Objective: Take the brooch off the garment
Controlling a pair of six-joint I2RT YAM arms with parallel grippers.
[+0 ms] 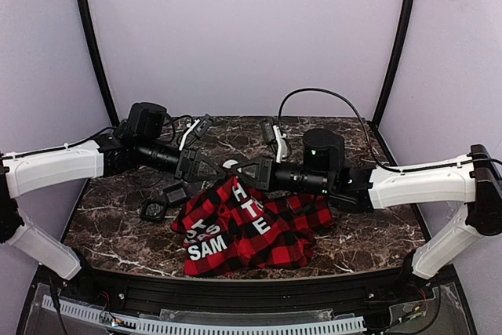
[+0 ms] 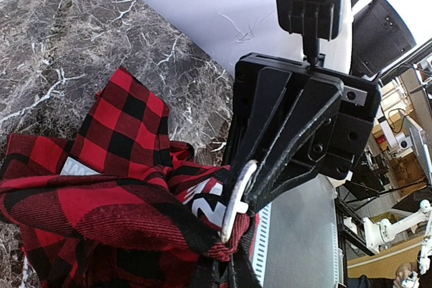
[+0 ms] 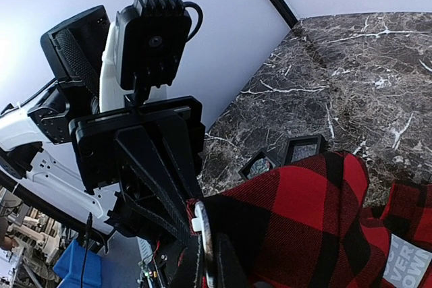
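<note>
Centrally, the brooch point(image 1: 230, 164) is a small round pale grey-white disc, seen edge-on in both wrist views. It sits at the raised peak of the garment point(image 1: 251, 225), above the worktop point(image 1: 369, 233) and between the two arms' tips. The garment is red-and-black plaid with white block letters. Its lower part rests on the worktop.

Both arms reach inward from the sides, forearms nearly level, and meet tip to tip at the middle. The right fingers point(image 2: 297, 160) are clenched on the brooch rim. The left fingers point(image 3: 155, 180) are pinched together on the cloth fold just beside the disc. Two black square frames point(image 1: 161, 202) lie on the worktop left of the garment.
</note>
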